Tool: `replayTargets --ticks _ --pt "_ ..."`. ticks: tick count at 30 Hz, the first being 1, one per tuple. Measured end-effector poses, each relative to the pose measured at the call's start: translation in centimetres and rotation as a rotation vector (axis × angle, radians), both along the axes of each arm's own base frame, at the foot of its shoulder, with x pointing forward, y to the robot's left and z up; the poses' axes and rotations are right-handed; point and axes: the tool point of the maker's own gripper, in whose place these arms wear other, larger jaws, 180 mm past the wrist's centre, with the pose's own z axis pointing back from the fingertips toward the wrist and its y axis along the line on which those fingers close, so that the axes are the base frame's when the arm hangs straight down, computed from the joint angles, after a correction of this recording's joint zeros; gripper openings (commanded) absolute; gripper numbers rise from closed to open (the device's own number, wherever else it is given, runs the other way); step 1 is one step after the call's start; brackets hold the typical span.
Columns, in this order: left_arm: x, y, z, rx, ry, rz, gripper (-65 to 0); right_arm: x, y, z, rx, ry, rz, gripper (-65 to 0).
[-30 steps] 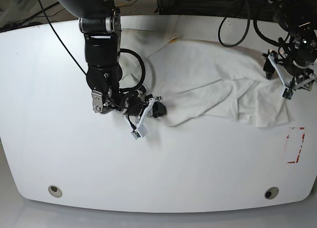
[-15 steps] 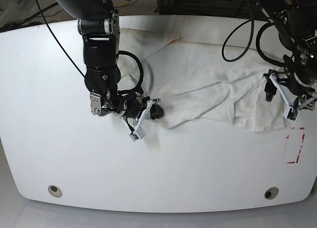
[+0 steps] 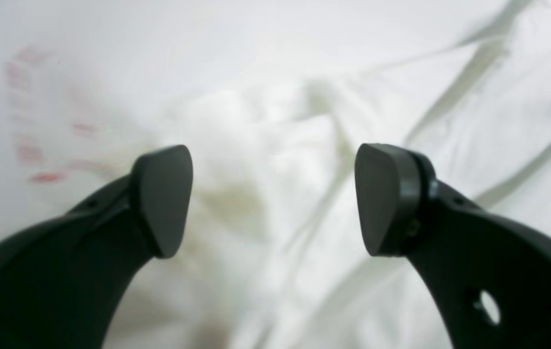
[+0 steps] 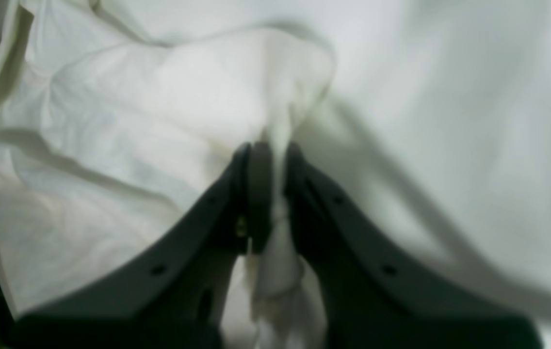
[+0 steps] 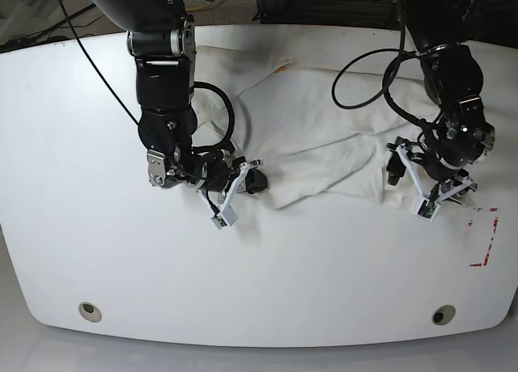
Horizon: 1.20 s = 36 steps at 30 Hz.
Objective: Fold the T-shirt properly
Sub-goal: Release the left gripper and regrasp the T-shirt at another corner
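Since a second ago, the left arm has swung down and inward from the far edge of the cloth, so that the left gripper now hangs over the near right-hand corner of the large white soft cloth T-shirt, which looks more gathered there than before; the right arm has hardly shifted. That T-shirt lies crumpled across the back half of the white rounded table, running from under the right arm at the upper left of the base view to the left arm on the right, with a small orange mark near its upper edge. Its near hem corner on the base view's left is pinched by the right gripper, whose dark jaws are closed tight on a thin ridge of fabric that runs between them, as the right wrist view shows. In the left wrist view the left gripper's two black pads stand wide apart above rumpled folds, with nothing between them and no cloth touching them. A red-outlined rectangle marking sits on the table just beyond the cloth's right end, blurred pink in the left wrist view. Two round holes sit near the table's front edge.
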Motion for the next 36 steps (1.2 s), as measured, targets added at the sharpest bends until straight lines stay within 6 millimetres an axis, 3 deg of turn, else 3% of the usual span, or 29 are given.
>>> replayTargets --ticks 6,13,18,24,31,33,36 --pt "0.4 1.3 -2.8 -0.085 0.026 0.138 -16.0 0.0 0.1 0.0 0.001 0.000 0.001 -63.1" --pt "0.7 2.5 -3.9 -0.102 0.022 0.166 -16.2 0.0 0.1 0.0 0.003 0.000 0.000 -63.1" --pt "-0.3 3.6 -6.0 -0.058 0.089 0.190 -16.2 0.0 0.1 0.0 0.002 0.001 0.001 -63.1" --pt "-0.4 4.3 -6.2 0.007 0.101 0.196 -16.2 0.0 0.1 0.0 0.002 0.000 0.001 -63.1" --pt "-1.4 4.6 -8.3 -0.005 0.166 0.207 -16.7 0.0 0.1 0.0 0.003 0.000 0.001 -63.1" --pt "-1.4 4.6 -8.4 -0.006 0.169 0.208 -19.4 0.0 0.2 0.0 0.003 0.001 0.001 -63.1" --pt "-1.3 4.6 -8.3 -0.007 0.166 0.207 -33.1 0.0 0.1 0.0 0.002 0.001 0.001 -63.1"
